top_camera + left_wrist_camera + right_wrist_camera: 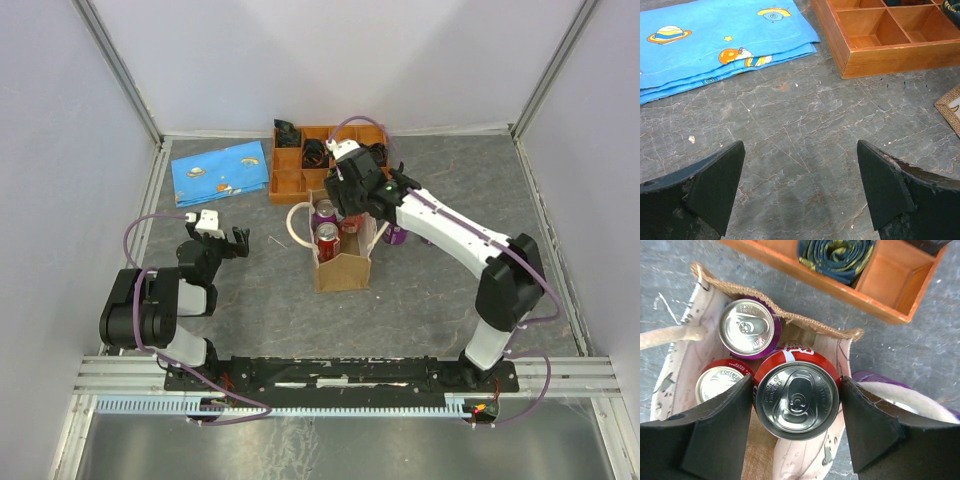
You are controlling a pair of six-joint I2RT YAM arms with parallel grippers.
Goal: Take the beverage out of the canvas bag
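The canvas bag (pixel 343 264) stands upright mid-table, its tan rim (pixel 790 317) open below my right wrist. My right gripper (pixel 796 407) is shut on a red beverage can (pixel 796 400), one finger pressed on each side, and the can's top sits above the bag's mouth. In the top view the right gripper (pixel 350 205) hangs over the bag's far right corner with that red can (pixel 350 223) under it. Inside the bag stand a purple can (pixel 747 329) and another red can (pixel 717 382). My left gripper (pixel 800 185) is open over bare table, left of the bag, holding nothing.
An orange wooden compartment tray (pixel 292 158) sits behind the bag, with dark items in its cells. A blue printed cloth (pixel 222 172) lies at the back left. A purple can (pixel 397 237) rests on the table right of the bag. The bag's rope handle (pixel 670 335) sticks out leftward.
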